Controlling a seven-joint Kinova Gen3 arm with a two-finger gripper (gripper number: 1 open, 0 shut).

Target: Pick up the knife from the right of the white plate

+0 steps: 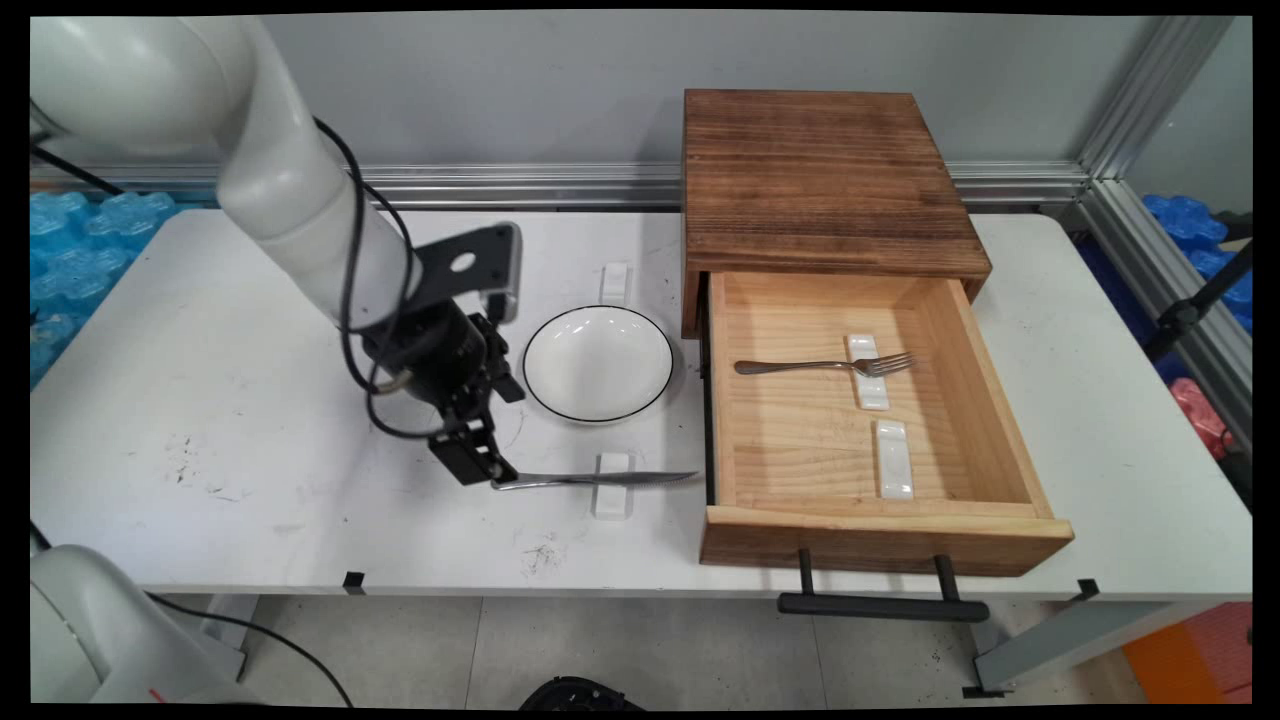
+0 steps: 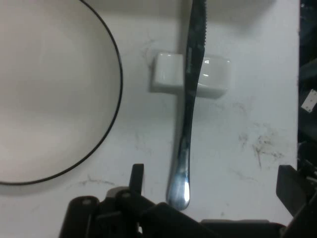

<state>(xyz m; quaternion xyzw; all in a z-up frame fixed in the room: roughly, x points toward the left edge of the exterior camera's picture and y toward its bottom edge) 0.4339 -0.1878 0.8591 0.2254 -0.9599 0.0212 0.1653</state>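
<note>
1. Knife (image 1: pixel 600 480), slim polished steel with a serrated blade, lies across a small white ceramic rest (image 1: pixel 612 485) on the scuffed white bench (image 1: pixel 200 400).
2. Black end effector (image 1: pixel 478 462), fingers spread, hovers at its rounded handle tip.
3. Round white plate (image 1: pixel 598 363), black-rimmed, sits just behind.
4. Pale wooden drawer (image 1: pixel 960 400) stands open, holding a fork (image 1: pixel 825 366).

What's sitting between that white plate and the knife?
Only part of the knife's rest: in both views that and bare table separate the plate from the knife. The knife lies across a small white rest, its handle end by the gripper.
</note>
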